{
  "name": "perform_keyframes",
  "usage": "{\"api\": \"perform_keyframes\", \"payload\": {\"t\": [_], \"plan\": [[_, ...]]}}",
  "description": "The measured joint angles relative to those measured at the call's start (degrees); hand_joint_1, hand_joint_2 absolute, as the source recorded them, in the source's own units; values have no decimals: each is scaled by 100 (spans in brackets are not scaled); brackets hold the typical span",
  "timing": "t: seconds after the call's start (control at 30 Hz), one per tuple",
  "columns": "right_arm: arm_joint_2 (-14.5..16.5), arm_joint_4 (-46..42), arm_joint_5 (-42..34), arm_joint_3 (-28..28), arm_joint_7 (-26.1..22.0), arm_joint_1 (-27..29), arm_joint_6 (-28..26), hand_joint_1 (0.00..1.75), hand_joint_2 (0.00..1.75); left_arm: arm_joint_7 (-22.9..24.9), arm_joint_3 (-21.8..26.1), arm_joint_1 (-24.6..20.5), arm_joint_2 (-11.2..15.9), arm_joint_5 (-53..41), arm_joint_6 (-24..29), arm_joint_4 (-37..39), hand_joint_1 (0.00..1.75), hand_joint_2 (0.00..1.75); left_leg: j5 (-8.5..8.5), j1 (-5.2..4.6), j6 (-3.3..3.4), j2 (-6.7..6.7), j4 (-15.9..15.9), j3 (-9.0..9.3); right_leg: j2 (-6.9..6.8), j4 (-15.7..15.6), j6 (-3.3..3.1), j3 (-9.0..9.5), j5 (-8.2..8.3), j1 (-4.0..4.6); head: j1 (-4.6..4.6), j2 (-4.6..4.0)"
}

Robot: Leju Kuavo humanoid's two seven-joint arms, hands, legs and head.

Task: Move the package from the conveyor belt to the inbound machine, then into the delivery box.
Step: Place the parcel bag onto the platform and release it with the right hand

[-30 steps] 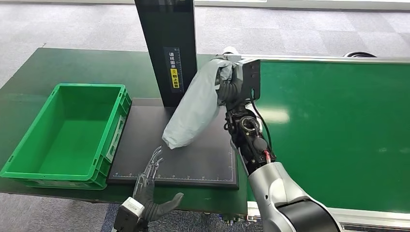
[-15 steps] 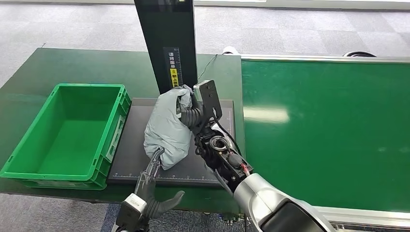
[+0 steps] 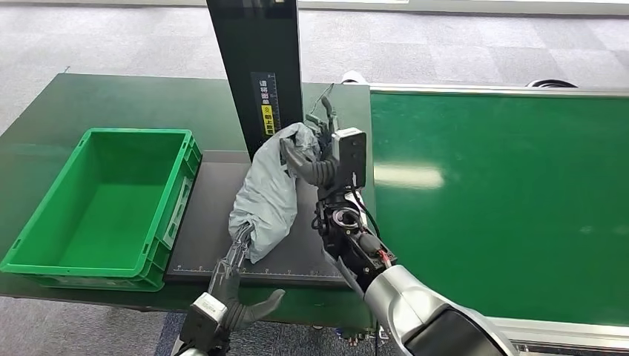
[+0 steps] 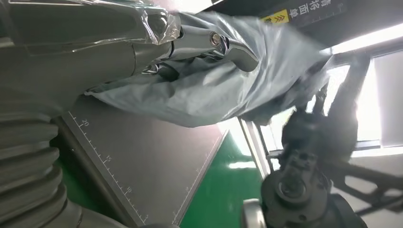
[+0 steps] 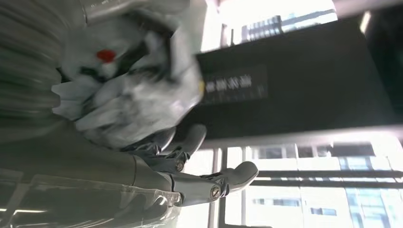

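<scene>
The right hand (image 3: 320,152) has swung the grey package (image 3: 271,194) off the conveyor side and down, and its lower end now rests on the black scanner platform (image 3: 211,222) against the left hand's fingertips (image 3: 239,241). Since half a second ago, the wrist has drawn back toward the belt.

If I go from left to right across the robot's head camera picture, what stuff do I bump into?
Green delivery box → black inbound machine platform → grey package → right hand letting go of the package's top → green conveyor belt.
</scene>
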Motion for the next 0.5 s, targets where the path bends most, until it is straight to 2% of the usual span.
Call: {"api": "perform_keyframes", "payload": {"t": [0.2,0.5], "plan": [[-142,-460,527,-1521,-14,295,499,0,175,-33,-2,35,8,69,67,15,0,175,0,0,0,0,0,0,0,0,0,1,0,0,0,0],[-246,-960,1064,-2675,-15,927,1210,0,175,-45,21,223,16,126,178,-58,0,175,-1,0,0,-1,0,1,0,0,0,1,0,0,-1,0]]}}
